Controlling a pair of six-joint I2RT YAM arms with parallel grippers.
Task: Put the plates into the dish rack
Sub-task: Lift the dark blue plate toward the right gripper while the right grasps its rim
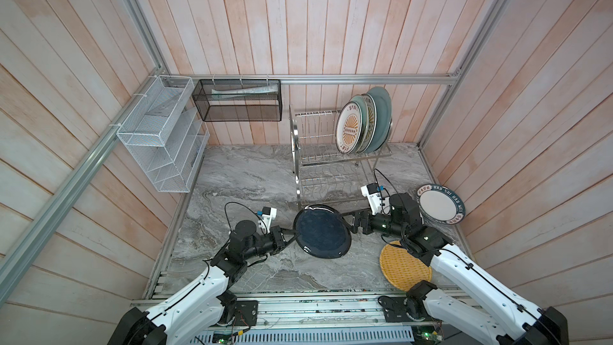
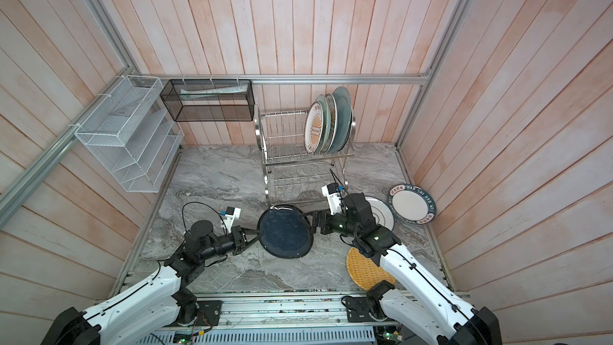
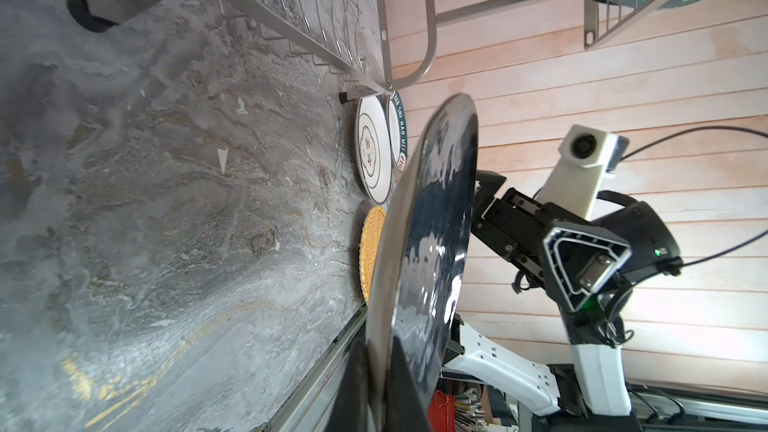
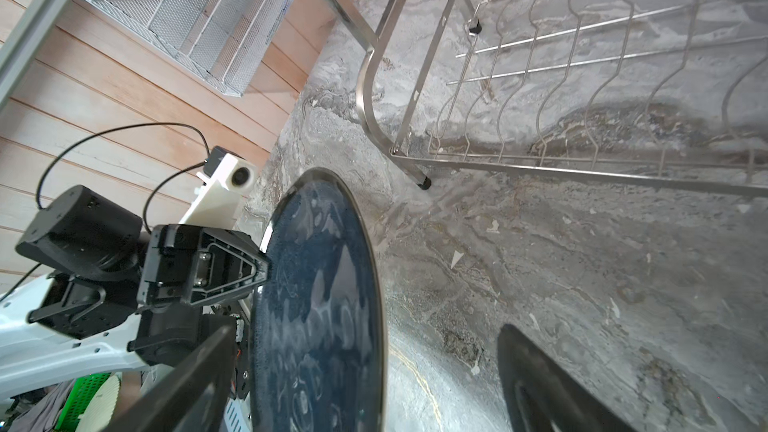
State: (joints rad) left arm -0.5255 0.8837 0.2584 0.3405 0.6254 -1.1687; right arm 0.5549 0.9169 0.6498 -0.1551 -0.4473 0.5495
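A dark navy plate (image 1: 321,231) (image 2: 284,231) hangs tilted above the middle of the marble table. My left gripper (image 1: 292,235) (image 3: 384,367) is shut on its left rim. My right gripper (image 1: 348,219) (image 4: 365,328) is open, and the plate's right rim (image 4: 320,305) lies between its spread fingers without being clamped. The dish rack (image 1: 294,147) (image 2: 264,160) stands at the back, with several plates upright at the right end of its top tier, an orange-sunburst one (image 1: 349,127) in front. A yellow woven plate (image 1: 401,265) lies flat under my right arm. A white lettered plate (image 1: 439,204) leans at the right wall, and another white plate (image 2: 381,214) lies beside it.
A white mesh organiser (image 1: 159,134) hangs on the left wall and a black mesh basket (image 1: 237,101) hangs on the back rail. The rack's lower tier (image 1: 318,180) and the left slots of its top tier hold nothing. Wooden walls close in three sides.
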